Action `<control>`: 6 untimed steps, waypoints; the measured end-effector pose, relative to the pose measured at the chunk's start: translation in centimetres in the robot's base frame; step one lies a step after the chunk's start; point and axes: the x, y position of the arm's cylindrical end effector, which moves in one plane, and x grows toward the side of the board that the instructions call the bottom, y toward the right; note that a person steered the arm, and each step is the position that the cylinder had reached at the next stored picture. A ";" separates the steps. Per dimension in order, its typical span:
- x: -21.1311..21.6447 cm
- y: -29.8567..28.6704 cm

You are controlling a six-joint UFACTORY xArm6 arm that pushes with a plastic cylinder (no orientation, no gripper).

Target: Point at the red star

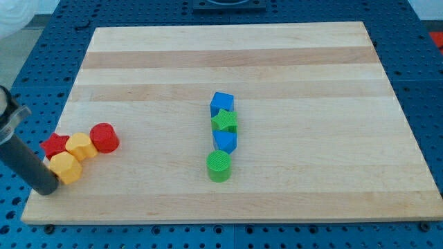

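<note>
My tip [47, 189], a bare rod with no pincer, sits beside the yellow hexagonal block [66, 167], so creep toward the red star block [55, 145] without nudging either.

no legible text, label, brand, number or sign appears anywhere in the camera view. the wooden bench [277, 62] shows only plain grain. the blocks carry no markings: red star [55, 145], red cylinder [104, 137], two yellow blocks [80, 146] [66, 167], blue cube [222, 103], green star [225, 122], blue block [225, 142], green cylinder [219, 166]. the dark rod ending at my tip [46, 191] bears no readable print. the blue perforated surface [21, 76] under the bench is unmarked.
</note>
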 end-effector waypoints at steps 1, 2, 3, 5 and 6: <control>-0.5 1.4; -0.6 1.2; -0.8 -2.4; -3.2 -3.0; -3.2 -2.9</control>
